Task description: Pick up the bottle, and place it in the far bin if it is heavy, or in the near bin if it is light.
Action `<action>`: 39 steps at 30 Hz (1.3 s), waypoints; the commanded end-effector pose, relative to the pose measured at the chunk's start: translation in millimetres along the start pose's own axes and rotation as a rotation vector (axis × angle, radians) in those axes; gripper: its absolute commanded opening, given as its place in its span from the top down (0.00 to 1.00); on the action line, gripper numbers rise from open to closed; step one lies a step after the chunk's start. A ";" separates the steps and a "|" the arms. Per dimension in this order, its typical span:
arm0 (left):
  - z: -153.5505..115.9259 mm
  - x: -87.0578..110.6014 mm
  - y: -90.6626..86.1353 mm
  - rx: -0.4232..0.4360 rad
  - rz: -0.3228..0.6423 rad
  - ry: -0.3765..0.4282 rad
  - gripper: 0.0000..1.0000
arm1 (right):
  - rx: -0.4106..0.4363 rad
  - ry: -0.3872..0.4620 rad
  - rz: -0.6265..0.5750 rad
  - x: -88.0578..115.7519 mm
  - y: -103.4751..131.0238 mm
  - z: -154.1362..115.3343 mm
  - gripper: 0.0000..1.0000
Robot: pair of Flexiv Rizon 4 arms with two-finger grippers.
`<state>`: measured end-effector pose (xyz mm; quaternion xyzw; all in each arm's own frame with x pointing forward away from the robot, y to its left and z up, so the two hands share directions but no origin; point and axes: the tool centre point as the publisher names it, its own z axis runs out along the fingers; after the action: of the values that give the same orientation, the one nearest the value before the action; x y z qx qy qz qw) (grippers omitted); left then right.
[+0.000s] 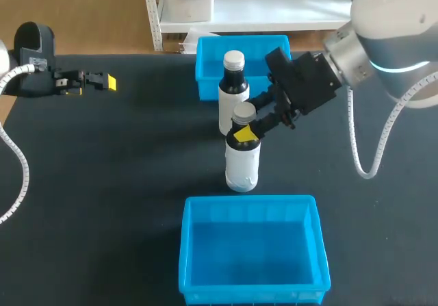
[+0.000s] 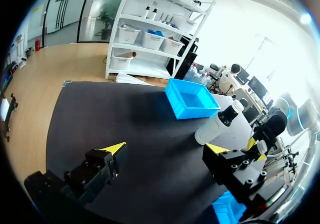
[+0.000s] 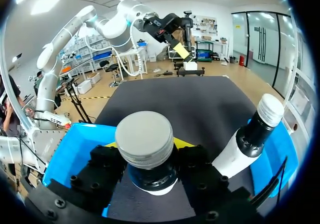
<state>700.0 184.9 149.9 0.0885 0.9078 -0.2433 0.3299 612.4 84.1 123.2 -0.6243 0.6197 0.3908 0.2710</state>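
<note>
Two white bottles with dark necks and pale caps stand upright mid-table between the bins. The nearer bottle [image 1: 242,161] has my right gripper [image 1: 245,129] shut on its dark neck, just under the cap [image 3: 145,139], with a finger pressing from each side. In the right wrist view my right gripper [image 3: 147,151] holds that neck, its yellow tips showing behind the cap. The other bottle [image 1: 233,90] [image 3: 250,139] stands just behind and untouched. The far bin [image 1: 243,54] and near bin [image 1: 252,248] are blue and hold nothing. My left gripper [image 1: 102,81] [image 2: 167,151] is open at the far left, over bare table.
The black tabletop [image 1: 123,183] spreads to the left and right of the bottles. The far bin sits at the table's back edge; the near bin sits at its front edge, a short gap from the held bottle.
</note>
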 end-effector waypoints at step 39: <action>0.0 0.0 0.0 0.000 0.000 0.000 0.00 | 0.224 0.035 0.079 -6.3 -13.6 -136.8 1.00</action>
<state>700.0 184.9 149.9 0.0885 0.9078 -0.2433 0.3299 657.8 -13.2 195.3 -0.5771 0.6837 0.3256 0.3058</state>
